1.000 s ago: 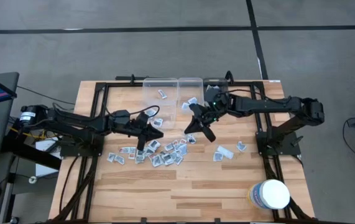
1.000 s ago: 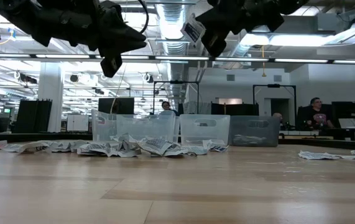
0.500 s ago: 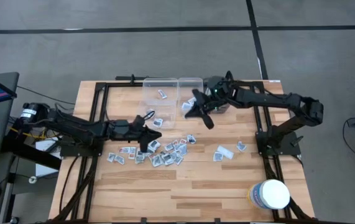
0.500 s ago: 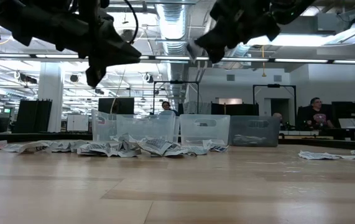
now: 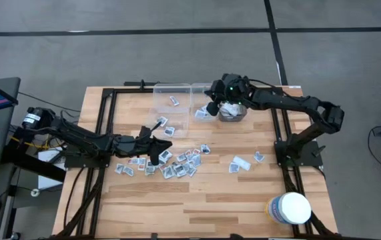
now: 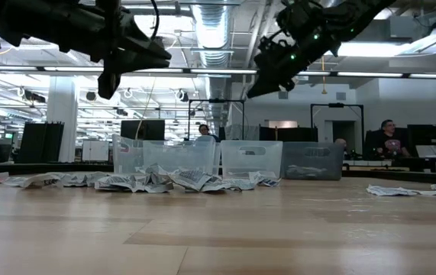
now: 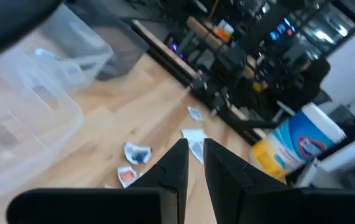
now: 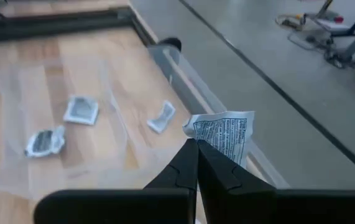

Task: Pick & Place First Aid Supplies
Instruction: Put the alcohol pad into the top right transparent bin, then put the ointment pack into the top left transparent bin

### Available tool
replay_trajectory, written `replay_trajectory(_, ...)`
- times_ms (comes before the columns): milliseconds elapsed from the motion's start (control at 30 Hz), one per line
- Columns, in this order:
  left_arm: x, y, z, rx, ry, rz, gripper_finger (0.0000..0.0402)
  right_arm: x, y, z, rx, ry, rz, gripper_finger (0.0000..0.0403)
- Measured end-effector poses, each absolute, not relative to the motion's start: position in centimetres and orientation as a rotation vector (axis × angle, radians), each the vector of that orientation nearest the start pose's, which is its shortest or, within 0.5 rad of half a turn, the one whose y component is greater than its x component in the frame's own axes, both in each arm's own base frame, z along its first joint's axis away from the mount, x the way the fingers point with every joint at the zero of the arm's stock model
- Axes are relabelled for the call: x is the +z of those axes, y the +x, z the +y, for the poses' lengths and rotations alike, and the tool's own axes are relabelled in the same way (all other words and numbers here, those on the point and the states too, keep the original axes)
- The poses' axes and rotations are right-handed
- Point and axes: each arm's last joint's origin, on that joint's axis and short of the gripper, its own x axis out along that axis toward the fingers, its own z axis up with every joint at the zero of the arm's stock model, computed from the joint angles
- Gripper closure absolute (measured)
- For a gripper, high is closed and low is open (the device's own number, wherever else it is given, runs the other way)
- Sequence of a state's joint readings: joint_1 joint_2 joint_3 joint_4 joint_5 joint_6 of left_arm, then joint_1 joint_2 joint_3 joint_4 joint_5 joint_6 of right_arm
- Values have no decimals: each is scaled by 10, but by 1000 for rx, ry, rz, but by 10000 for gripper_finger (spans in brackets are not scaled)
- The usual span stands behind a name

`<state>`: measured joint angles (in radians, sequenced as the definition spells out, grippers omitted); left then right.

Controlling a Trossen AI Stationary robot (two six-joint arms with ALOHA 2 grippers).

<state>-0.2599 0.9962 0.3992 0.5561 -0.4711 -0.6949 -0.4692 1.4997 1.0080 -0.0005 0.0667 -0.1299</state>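
Observation:
The first aid supplies are small printed packets: a heap [image 5: 170, 163] lies mid-table, with three more [image 5: 241, 163] to its right. A few lie in the clear bins [image 5: 177, 100] at the far edge, and in the right wrist view they show as packets [image 8: 81, 109]. My right gripper [image 5: 211, 108] hangs above the bins, shut on one white printed packet [image 8: 222, 135]. My left gripper [image 5: 158, 155] hovers level over the heap's left part. Its fingers [image 7: 178, 163] stand a narrow gap apart with nothing between them. My right gripper pinches the packet by its lower edge [image 8: 199, 140] between its two fingertips. The fingers slant downward, reaching in from the table's right side. The packet sticks out past the fingertips, crumpled, lifted clear above the bins.
A big white tub with a blue-yellow label [image 5: 289, 209] stands at the near right corner. Black frame rails [image 5: 107, 127] run along both table sides. A third, greyish bin [image 5: 232, 111] sits to the right of the clear ones. People sit in the room beyond the table [image 6: 385, 137].
My right gripper has carried its packet from mid-table toward the far edge, turning as it went, and now hangs over the bins. My left gripper has swung a little toward the near edge and rolled, staying above the heap.

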Motion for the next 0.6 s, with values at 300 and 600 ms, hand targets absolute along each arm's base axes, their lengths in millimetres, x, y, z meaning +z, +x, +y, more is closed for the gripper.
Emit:
replay_trajectory(300,235,202,-35,329,-675,-92,351,221,303,-168,-548,83,610,395)
replay_trajectory(600,236,202,-36,332,-685,-109,351,215,307,-166,-547,104,621,306)
